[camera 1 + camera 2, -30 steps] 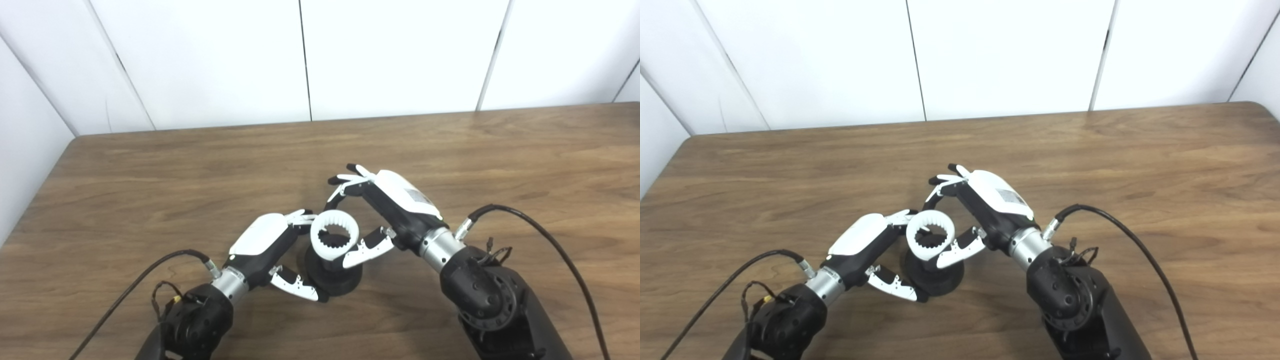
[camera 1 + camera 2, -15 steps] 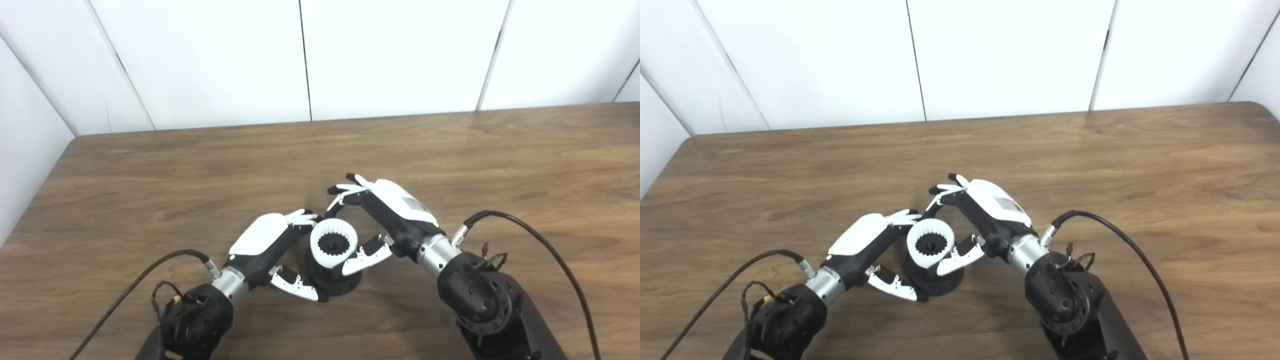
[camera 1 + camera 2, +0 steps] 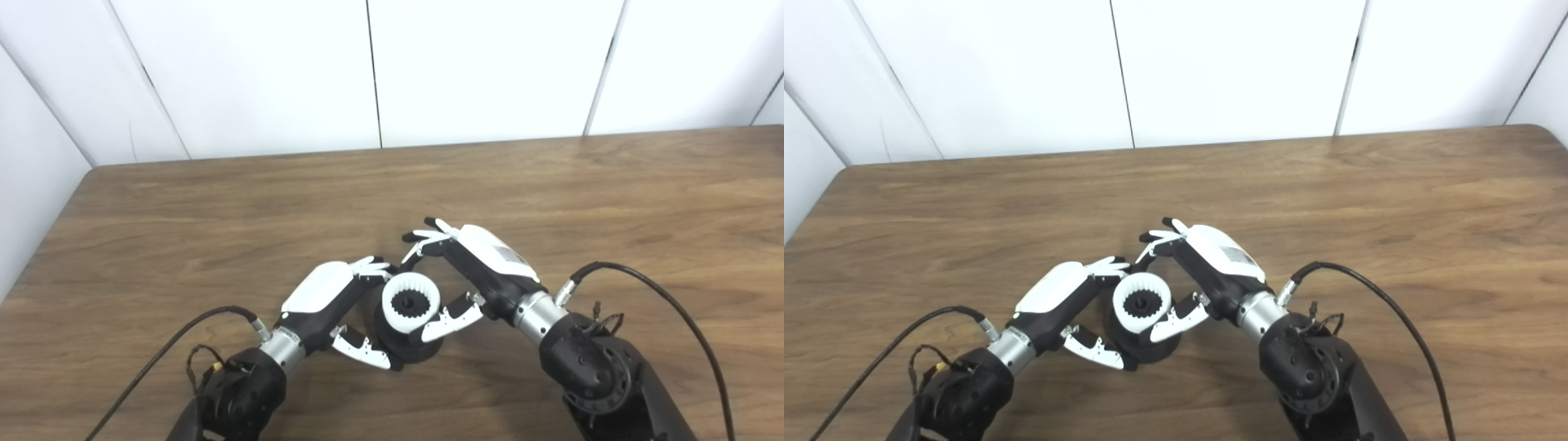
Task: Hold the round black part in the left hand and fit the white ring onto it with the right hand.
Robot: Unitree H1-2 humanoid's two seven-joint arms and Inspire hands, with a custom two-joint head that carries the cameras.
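The round black part (image 3: 409, 350) stands on the wooden table near the front middle. My left hand (image 3: 331, 294) is shut on its left side, thumb at the base and fingers behind. The white toothed ring (image 3: 411, 302) sits down over the black part's upper hub, whose black centre shows through it (image 3: 1141, 302). My right hand (image 3: 474, 269) is shut on the ring, thumb at its near right edge and fingers curled behind its far side.
The wooden table (image 3: 184, 214) reaches back to a white panelled wall. Its left edge (image 3: 49, 236) and back edge are in view. Black cables (image 3: 661, 294) loop from both wrists over the tabletop.
My right hand has lowered the white ring from above the black part down onto its hub. The left hand has kept its hold and has not moved.
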